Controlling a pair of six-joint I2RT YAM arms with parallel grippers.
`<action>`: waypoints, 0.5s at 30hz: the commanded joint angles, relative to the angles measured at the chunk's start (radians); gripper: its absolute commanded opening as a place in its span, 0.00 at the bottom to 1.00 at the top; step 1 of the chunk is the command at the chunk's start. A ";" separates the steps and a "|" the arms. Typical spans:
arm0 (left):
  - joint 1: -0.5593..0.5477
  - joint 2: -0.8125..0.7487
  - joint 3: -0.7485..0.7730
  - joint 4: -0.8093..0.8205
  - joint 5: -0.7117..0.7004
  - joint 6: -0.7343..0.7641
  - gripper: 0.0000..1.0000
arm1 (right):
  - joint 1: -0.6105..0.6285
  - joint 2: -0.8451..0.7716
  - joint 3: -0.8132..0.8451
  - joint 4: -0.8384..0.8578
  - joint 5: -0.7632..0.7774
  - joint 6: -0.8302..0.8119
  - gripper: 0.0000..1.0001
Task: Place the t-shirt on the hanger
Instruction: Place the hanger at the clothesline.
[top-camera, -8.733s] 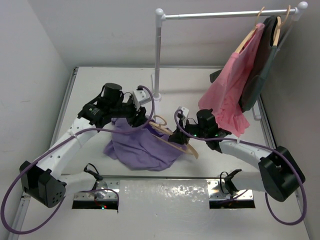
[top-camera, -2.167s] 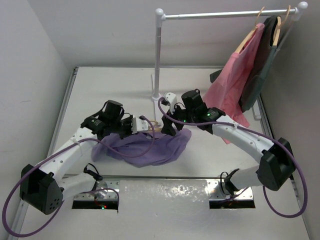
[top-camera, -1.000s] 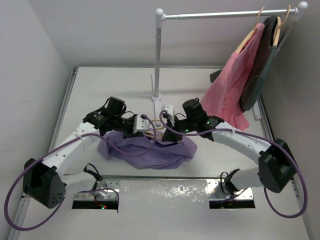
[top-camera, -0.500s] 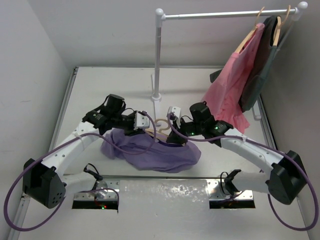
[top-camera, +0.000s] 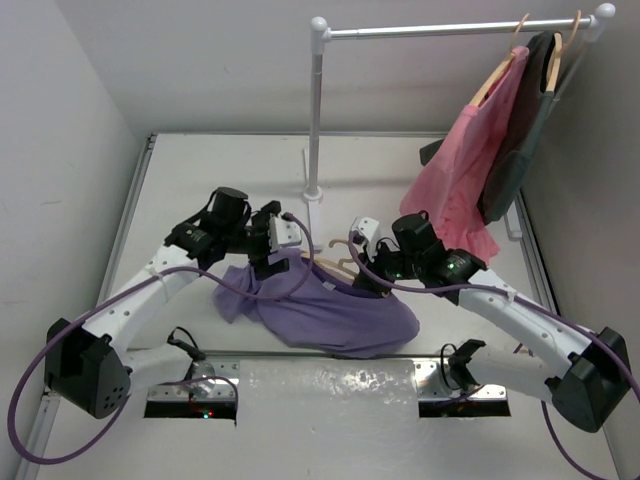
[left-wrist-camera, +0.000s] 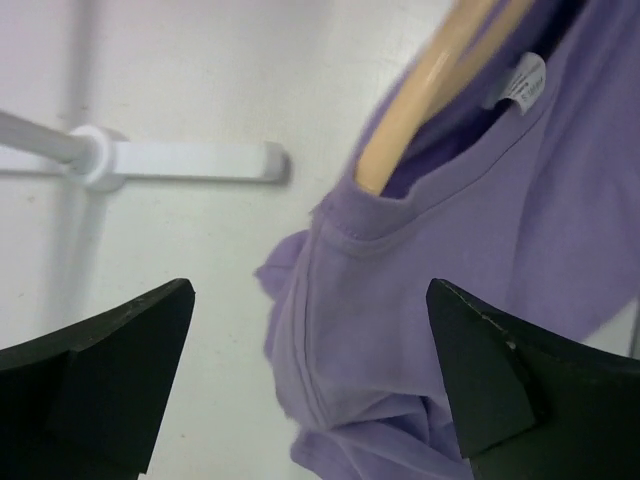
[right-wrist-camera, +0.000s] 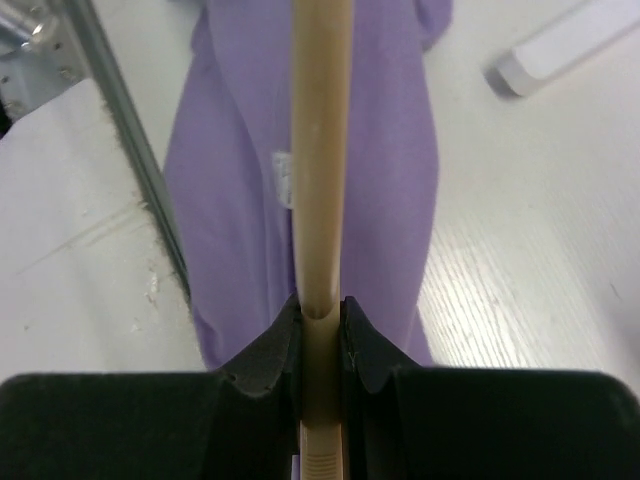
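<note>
Released by the newly spread left hand (left-wrist-camera: 310, 295), the t-shirt (top-camera: 345, 318) hangs from the hanger (right-wrist-camera: 320, 150), which is pinched by the right hand (right-wrist-camera: 320, 315). One hanger end is inserted in the collar; full seating is judged outstanding.

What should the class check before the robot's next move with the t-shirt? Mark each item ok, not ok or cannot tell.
1. Right gripper shut on hanger: ok.
2. Left gripper open, nothing between its fingers: ok.
3. Hanger end inside collar of t-shirt: ok.
4. Both shoulders seated on hanger: cannot tell.
5. Rail bare left of pink garment: ok.
</note>
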 joint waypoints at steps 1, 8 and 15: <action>0.000 -0.052 0.018 0.245 -0.056 -0.258 1.00 | 0.000 -0.020 0.090 -0.032 0.131 0.070 0.00; 0.000 -0.077 0.114 0.356 -0.122 -0.554 1.00 | 0.000 -0.005 0.276 -0.214 0.300 0.153 0.00; 0.000 -0.141 0.055 0.470 -0.304 -0.619 1.00 | -0.002 0.008 0.526 -0.461 0.523 0.216 0.00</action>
